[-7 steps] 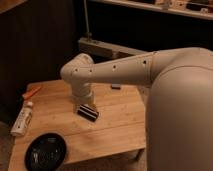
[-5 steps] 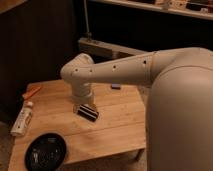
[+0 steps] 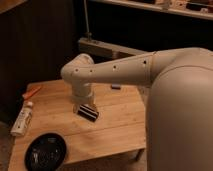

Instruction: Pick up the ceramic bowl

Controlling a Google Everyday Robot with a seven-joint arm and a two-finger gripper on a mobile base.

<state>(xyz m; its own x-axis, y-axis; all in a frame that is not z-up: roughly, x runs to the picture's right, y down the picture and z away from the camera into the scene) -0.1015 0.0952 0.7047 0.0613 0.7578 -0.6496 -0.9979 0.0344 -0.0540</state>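
Observation:
The ceramic bowl (image 3: pixel 46 151) is round, shallow and glossy black, and it sits on the wooden table (image 3: pixel 115 125) at the front left corner. My white arm reaches in from the right across the table. My gripper (image 3: pixel 87 112) hangs dark below the wrist over the middle of the table. It is behind and to the right of the bowl, well apart from it, with nothing seen in it.
A white tube (image 3: pixel 22 118) lies near the table's left edge, behind the bowl. An orange object (image 3: pixel 31 92) lies at the far left corner. A small dark block (image 3: pixel 116 86) lies at the back of the table. A dark cabinet and a metal frame stand behind.

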